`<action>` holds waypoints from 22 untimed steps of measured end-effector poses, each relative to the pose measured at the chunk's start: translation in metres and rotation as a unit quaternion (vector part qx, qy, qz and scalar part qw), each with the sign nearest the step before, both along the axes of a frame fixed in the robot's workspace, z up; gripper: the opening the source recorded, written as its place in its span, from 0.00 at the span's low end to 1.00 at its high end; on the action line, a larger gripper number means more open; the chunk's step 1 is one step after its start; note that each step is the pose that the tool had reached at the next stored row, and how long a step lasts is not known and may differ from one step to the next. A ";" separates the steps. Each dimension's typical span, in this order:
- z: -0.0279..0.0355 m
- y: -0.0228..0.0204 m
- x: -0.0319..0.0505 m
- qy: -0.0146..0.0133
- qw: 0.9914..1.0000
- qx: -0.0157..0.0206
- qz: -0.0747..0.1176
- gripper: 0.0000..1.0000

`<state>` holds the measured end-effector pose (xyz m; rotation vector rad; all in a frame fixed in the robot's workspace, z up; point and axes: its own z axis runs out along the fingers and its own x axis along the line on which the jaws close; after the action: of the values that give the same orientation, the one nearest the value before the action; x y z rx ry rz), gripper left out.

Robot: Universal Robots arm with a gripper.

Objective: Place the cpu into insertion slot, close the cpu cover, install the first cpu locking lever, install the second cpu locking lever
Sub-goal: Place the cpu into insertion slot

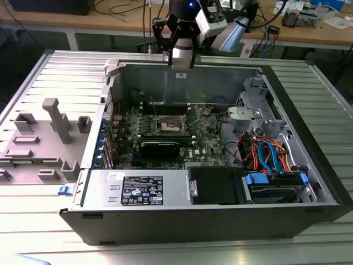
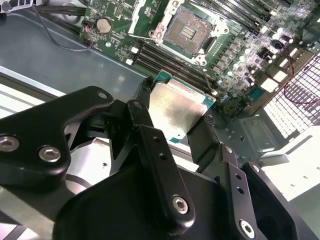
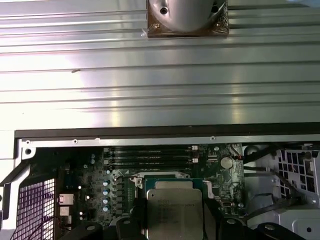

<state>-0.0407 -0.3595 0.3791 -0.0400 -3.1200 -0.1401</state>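
Note:
My gripper [image 1: 182, 57] hangs over the rear wall of the open computer case [image 1: 309, 165] and is shut on the cpu. In both wrist views the cpu [image 2: 175, 107] [image 3: 173, 210], a flat silvery square with a green edge, sits clamped between the black fingers [image 2: 145, 130]. The insertion slot [image 2: 187, 30] [image 1: 168, 126] lies bare on the green board, below and ahead of the held cpu, its dark centre exposed. A silvery plate, apparently the cpu cover [image 2: 141, 17], stands raised along one side of the slot.
Long black memory slots [image 2: 165, 62] run between the cpu and the slot. A coin battery [image 2: 103, 25] sits nearby. A silvery power-supply box [image 1: 138, 190] and a drive bay with blue and orange cables [image 1: 270, 157] fill the case front. A grey fixture [image 1: 49, 132] stands on the exterior view's left.

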 end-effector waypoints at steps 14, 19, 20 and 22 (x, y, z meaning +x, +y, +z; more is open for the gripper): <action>-0.0048 -0.0008 -0.0044 0.000 1.000 0.000 0.000 0.55; -0.0062 -0.0008 -0.0046 0.000 1.000 0.000 0.000 0.55; -0.0064 -0.0008 -0.0047 0.000 1.000 0.000 0.000 0.55; -0.0071 -0.0008 -0.0047 0.000 1.000 0.000 0.000 0.55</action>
<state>-0.0454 -0.3603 0.3720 -0.0400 -3.1200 -0.1400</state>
